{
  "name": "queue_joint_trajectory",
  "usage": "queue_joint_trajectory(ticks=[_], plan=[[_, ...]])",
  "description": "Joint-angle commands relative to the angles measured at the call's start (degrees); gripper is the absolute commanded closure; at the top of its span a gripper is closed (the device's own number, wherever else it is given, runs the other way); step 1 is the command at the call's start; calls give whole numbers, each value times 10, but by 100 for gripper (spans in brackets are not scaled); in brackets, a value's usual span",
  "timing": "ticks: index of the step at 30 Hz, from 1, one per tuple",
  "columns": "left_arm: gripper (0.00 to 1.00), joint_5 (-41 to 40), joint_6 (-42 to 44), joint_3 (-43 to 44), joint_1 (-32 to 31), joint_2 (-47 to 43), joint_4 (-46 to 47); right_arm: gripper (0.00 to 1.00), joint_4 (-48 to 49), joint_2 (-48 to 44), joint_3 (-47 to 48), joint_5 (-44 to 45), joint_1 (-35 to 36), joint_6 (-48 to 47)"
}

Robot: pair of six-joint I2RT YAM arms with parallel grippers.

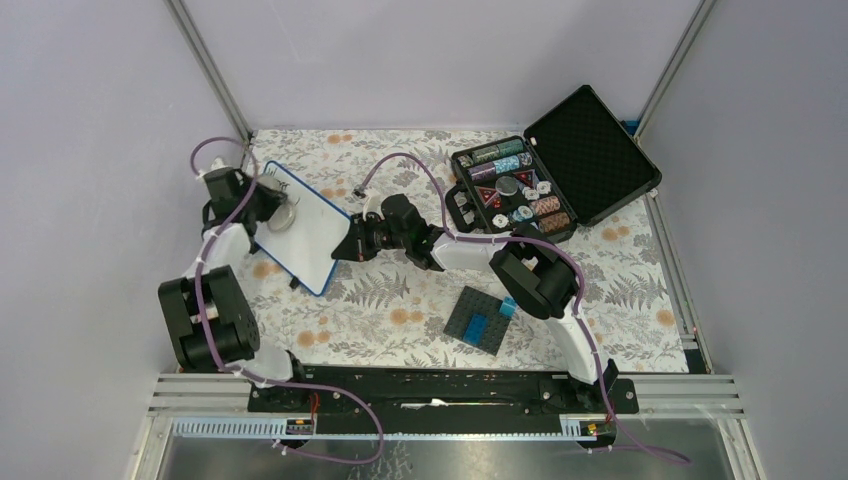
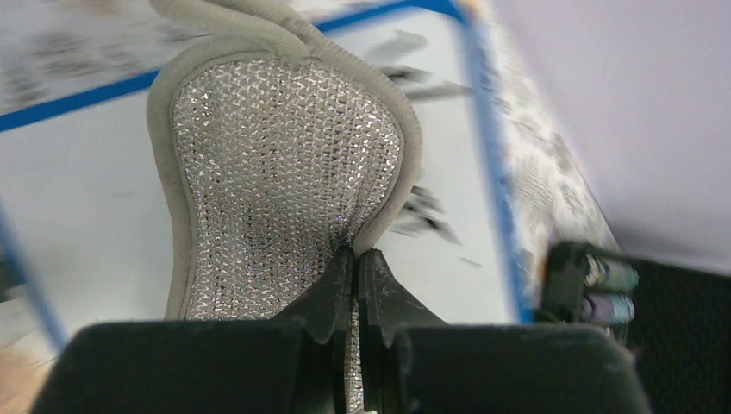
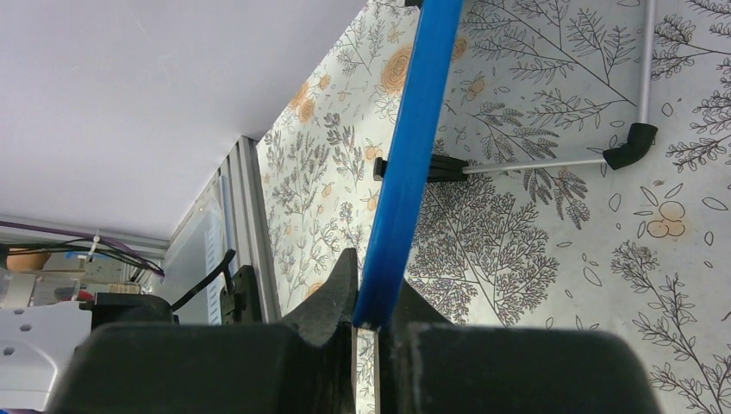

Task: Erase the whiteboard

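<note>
Whiteboard (image 1: 315, 238) stands left on the bench (image 1: 400, 300), pad (image 1: 284, 217) on it. Left end effector (image 1: 277, 212) grips the pad; right end effector (image 1: 342, 246) grips the whiteboard's right edge. Case (image 1: 555, 180) rear right, base plate (image 1: 480, 320) before it.

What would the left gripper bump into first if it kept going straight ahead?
Probably the whiteboard. The left gripper is shut on a silvery mesh pad lying toward the white face, so the pad would likely reach it first, though depth is unclear.

Whiteboard (image 1: 312, 240) smooth, glossy; pad (image 2: 284, 164) glittery mesh cloth.
</note>
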Motion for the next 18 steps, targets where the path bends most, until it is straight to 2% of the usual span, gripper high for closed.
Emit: queue_joint_trajectory(ticks=[1,5,11,15,18], plan=[[100,106,28,-34,-96,-70,105,100,5,-5,20,-93,34,-34],[100,85,24,-38,-96,-74,95,100,4,-3,22,-94,35,-33],[100,-48,-9,16,-52,6,-92,100,-1,-3,22,-91,36,-37],[100,-21,-59,-12,13,39,-85,100,-1,-4,22,-92,36,-38],[100,-16,-70,-9,33,71,-104,100,-1,-6,21,-91,36,-39]])
